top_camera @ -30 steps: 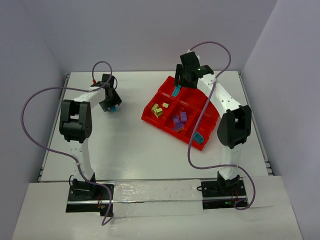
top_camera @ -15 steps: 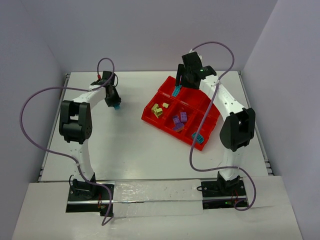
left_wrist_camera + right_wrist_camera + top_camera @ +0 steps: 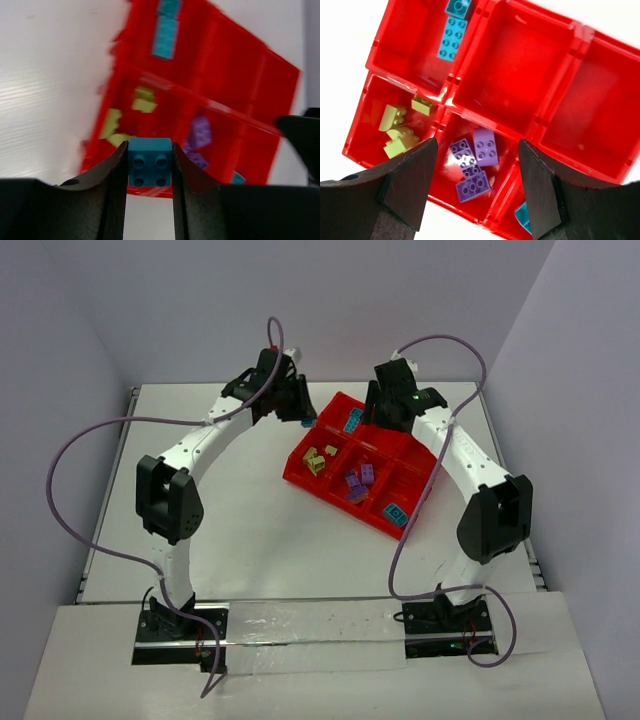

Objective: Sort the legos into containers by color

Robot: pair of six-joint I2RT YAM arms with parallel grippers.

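On the far part of the worktop (image 3: 250, 530), right of centre, the red tray (image 3: 335, 497) is being carried at an angle. In the tray's near row, a teal brick (image 3: 397, 513) is being held in the right-end compartment, purple bricks (image 3: 357, 482) in the middle one and pale yellow bricks (image 3: 316, 461) in the left-end one. In the far row, a long teal piece (image 3: 353, 421) is being held in the compartment behind the yellow ones. The right hand (image 3: 477, 150) is being held above the tray's far side, its fingers spread wide, with the purple bricks' compartment being seen between them in its wrist view. Near the tray's far left corner, a small teal two-by-two brick (image 3: 149, 169) is being pinched, studs towards the wrist camera, between the pads (image 3: 117, 170) of the left hand (image 3: 299, 406), which is being held in the air. The tray beyond it is being shown blurred in the left wrist view.
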